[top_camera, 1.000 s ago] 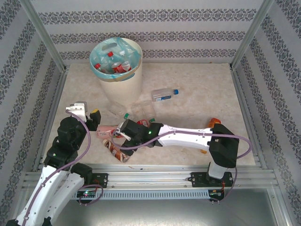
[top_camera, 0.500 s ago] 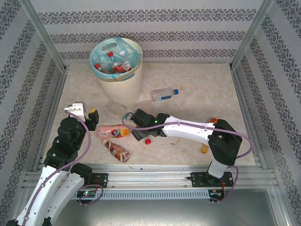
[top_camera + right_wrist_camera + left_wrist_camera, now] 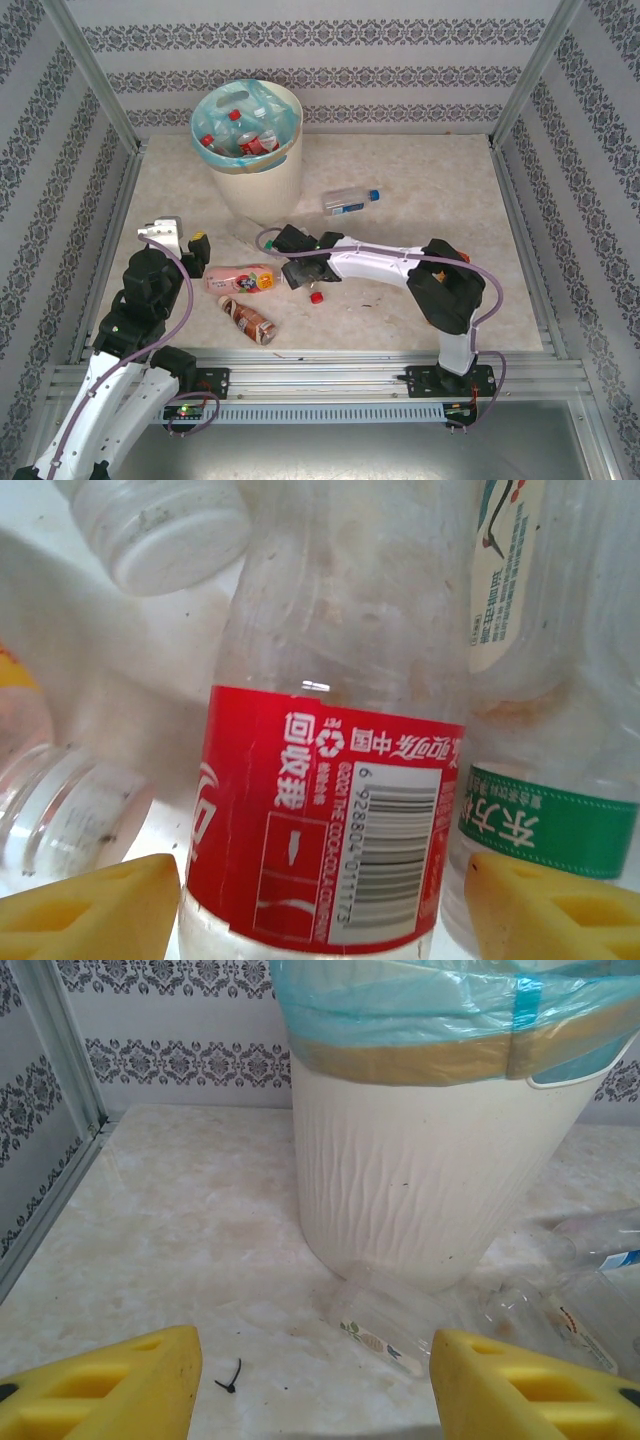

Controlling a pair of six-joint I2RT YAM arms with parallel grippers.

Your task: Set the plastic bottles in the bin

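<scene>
Bottles crowd space before bin; table far-right corner free.

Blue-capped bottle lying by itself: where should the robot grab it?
Grab the blue-capped bottle around its middle, coming straight down from above and squeezing across its narrow width. It lies flat on its side with free space around it.
</scene>
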